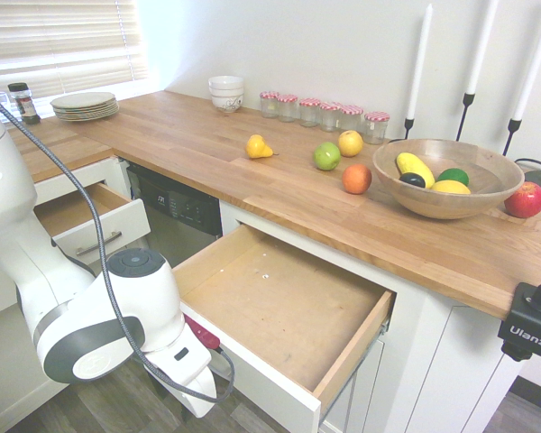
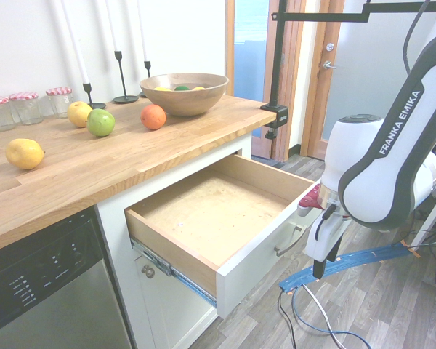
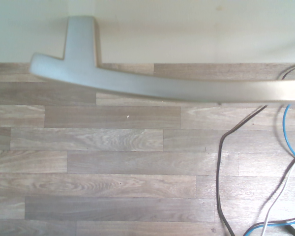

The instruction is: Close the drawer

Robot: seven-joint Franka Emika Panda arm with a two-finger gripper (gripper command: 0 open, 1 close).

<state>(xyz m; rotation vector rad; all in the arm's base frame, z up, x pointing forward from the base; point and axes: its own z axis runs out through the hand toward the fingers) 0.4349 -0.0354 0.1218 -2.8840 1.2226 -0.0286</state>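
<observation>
Kitchen with an L-shaped wooden countertop (image 1: 252, 189) over white cabinets, grey wood-look floor (image 3: 113, 167) below. The drawer (image 1: 284, 311) sits under the counter's long run, beside the black dishwasher (image 1: 176, 212), and is pulled far out, its bare wood floor empty. Its white front faces the arm, and the curved silver handle (image 3: 152, 86) fills the wrist view from close by, seen from above against the floor. Judged from that, the hand is placed just in front of the panel so it can push the drawer home.

The gripper (image 2: 325, 267) hangs pointing down by the drawer front, near the handle's end. Its fingers are hidden behind the hand in the first outside view but show below it in the second; they are at least partly open, though how far cannot be told, and do not touch the handle. Nothing is seen held.

A second, narrower drawer (image 1: 90, 216) on the far side of the dishwasher is also open; it is not the target.

On the counter: a wooden bowl (image 1: 446, 180) of fruit, loose fruit beside it, a red apple (image 1: 525, 199), a row of jars with red checked lids (image 1: 325, 111), stacked bowls (image 1: 226, 93), plates (image 1: 84, 105), and tall white candles (image 1: 478, 54).

Readable text: "FRANKA EMIKA" on the arm (image 2: 403, 120) and "Ulanzi" on a black clamp (image 1: 530, 327) at the counter edge. The dishwasher's panel print is too small to read.
</observation>
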